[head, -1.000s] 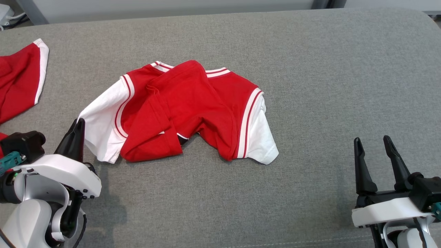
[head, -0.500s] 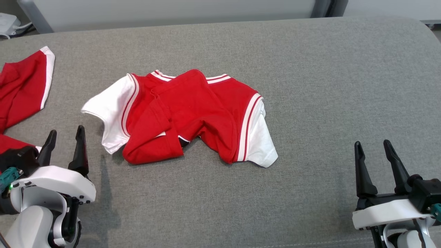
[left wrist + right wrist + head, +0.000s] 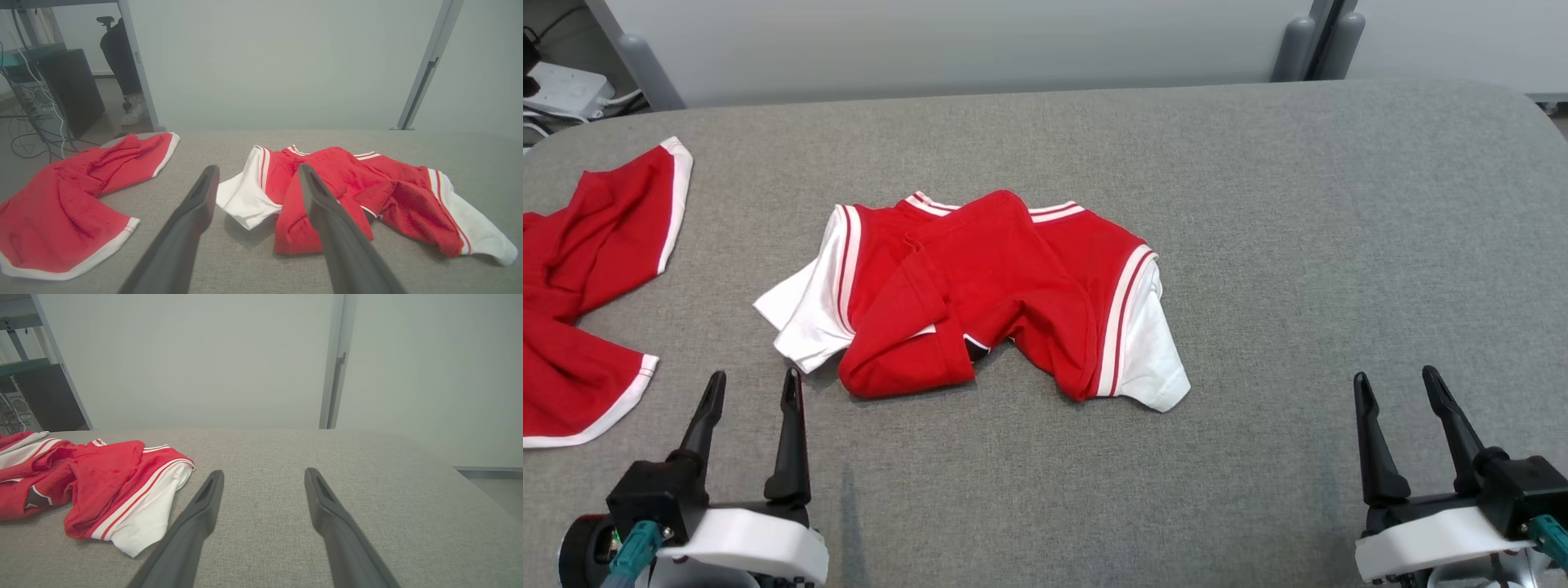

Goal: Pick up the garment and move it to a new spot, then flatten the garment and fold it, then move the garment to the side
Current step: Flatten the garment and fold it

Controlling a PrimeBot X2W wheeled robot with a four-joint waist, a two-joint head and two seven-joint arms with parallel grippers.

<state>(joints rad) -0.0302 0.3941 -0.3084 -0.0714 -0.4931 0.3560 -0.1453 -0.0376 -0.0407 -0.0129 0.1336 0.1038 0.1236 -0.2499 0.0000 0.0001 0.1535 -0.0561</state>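
Note:
The garment (image 3: 980, 294), a red shirt with white sleeves and striped trim, lies crumpled in the middle of the grey padded table (image 3: 1298, 229). Its lower part is folded up over the chest. My left gripper (image 3: 754, 378) stands open near the table's front left, short of the white left sleeve (image 3: 805, 314) and not touching it. In the left wrist view the garment (image 3: 351, 192) lies just past the left gripper (image 3: 258, 168). My right gripper (image 3: 1394, 376) stands open at the front right, well apart from the cloth. In the right wrist view the garment (image 3: 102, 486) lies left of the right gripper (image 3: 264, 472).
A second red garment with white hems (image 3: 588, 278) lies bunched at the table's left edge, also red garment (image 3: 69, 196). Behind the table stands a grey partition with posts (image 3: 1298, 45). A person's shoe (image 3: 132, 114) and a computer tower (image 3: 69, 90) stand on the floor at far left.
The left gripper came away from the white sleeve, drew back toward the front edge and now stands open. The sleeve has settled closer to the shirt body. The head camera tilted upward.

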